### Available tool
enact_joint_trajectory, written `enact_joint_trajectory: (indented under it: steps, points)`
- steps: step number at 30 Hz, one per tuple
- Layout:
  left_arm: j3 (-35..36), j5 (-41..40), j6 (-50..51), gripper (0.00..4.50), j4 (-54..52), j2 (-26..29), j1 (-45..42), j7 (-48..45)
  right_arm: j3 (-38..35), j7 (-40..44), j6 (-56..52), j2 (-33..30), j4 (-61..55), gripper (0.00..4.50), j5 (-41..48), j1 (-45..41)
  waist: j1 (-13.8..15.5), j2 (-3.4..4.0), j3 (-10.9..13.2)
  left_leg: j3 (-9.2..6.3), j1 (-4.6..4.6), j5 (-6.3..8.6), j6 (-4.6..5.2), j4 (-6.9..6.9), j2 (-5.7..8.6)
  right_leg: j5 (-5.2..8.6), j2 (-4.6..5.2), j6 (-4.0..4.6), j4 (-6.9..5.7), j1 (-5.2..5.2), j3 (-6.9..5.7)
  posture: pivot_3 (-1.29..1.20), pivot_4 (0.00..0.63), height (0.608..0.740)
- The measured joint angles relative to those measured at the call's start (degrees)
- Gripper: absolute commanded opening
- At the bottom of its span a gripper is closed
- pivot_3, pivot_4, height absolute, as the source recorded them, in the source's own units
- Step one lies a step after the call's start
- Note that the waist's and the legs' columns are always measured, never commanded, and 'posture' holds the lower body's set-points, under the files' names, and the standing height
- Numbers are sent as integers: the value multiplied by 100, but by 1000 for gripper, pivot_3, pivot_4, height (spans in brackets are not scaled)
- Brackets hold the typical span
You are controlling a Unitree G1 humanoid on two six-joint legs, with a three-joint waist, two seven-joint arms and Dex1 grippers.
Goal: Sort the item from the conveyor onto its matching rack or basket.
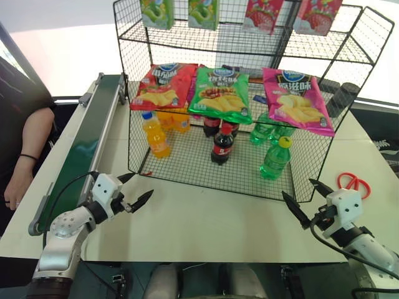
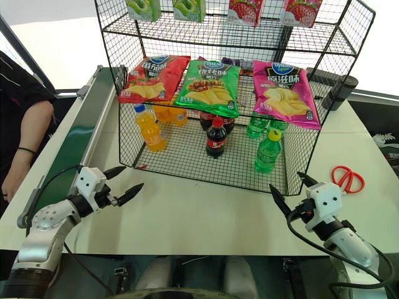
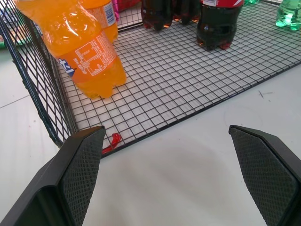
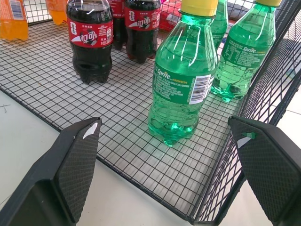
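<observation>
At the frame's left edge runs the conveyor (image 1: pixel 75 156); low left, the left gripper (image 1: pixel 138 189) hangs spread and empty. Centre-right, the green soda bottle (image 1: pixel 275 159) stands upright on the black wire rack (image 1: pixel 206 168) floor — the right gripper (image 1: pixel 307 198), low right, is likewise spread, holding nothing.

**Both arms low, jaws wide and empty**

The left gripper (image 1: pixel 133 189) hangs at the left front, its arm bent at the elbow and the wrist turned inward, its black fingers (image 3: pixel 77 174) spread wide with nothing between them. The right gripper (image 1: pixel 303 198) sits at the right front, pointing ahead, jaws equally wide and empty. Neither touches anything.
</observation>
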State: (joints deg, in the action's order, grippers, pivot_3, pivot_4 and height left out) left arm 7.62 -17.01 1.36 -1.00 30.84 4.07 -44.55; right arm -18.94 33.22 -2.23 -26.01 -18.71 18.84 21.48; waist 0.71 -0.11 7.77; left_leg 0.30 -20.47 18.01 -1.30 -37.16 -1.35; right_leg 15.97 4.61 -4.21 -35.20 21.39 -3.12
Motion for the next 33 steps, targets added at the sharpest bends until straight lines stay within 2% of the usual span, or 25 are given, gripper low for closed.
enact_joint_trajectory:
  steps: [33]
  points:
    - [-11,61,-35,4500,28,-54,42,71,51,88,35,6,43,4478,-5,-79,-2,7,5,0,-3,1,-2,10,-4,11,7,20,6,7,2,0,150,740]
